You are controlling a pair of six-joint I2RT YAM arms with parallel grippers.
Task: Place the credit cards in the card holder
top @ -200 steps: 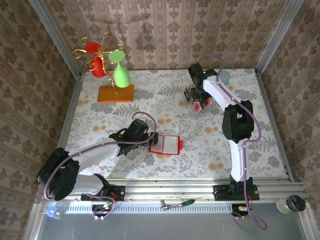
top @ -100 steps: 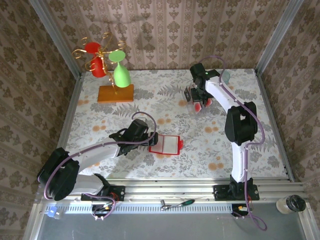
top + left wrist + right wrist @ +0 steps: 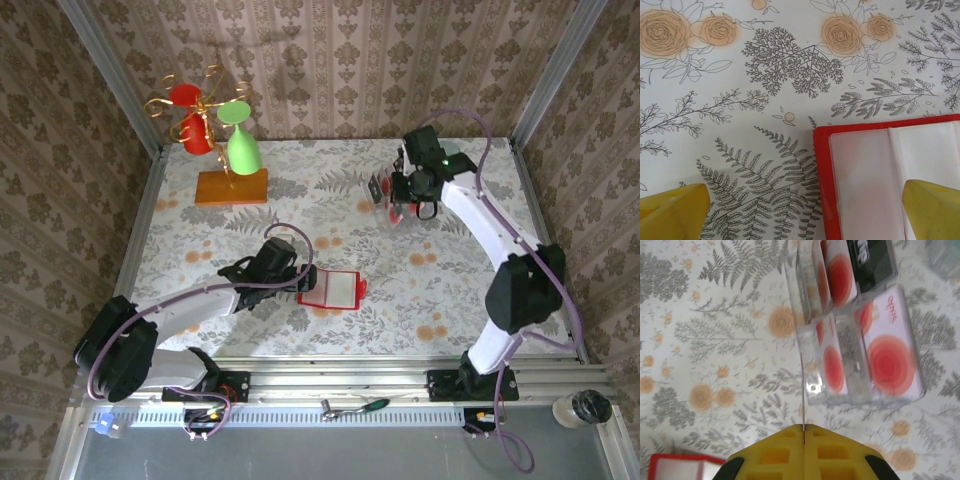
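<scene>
- Patterned brown wallpaper on the walls around a table covered in a pale cloth printed with ferns and orange roses.
- Right arm, white with black joints, reaching from the near edge to the far right part of the table.
- Left arm, bent low across the near left, ending close to the table's middle.
- Gold wire stand at the far left on an orange block, carrying red and green cups.
- Card holder, bright red, lying open and flat near the middle of the table, whitish inner pockets facing up.
- Left gripper spread wide just above the cloth; in the left wrist view, one yellow fingertip over bare cloth, the other over the card holder's pale pocket, red left edge between them.
- Clear plastic rack on the far right of the table, holding credit cards with pale faces and red round marks, one with a black band.
- Right gripper just beside the rack, yellow fingers pressed together on a thin card seen edge-on.
- Corner of the red card holder also visible at the lower left of the right wrist view, well apart from the rack.
</scene>
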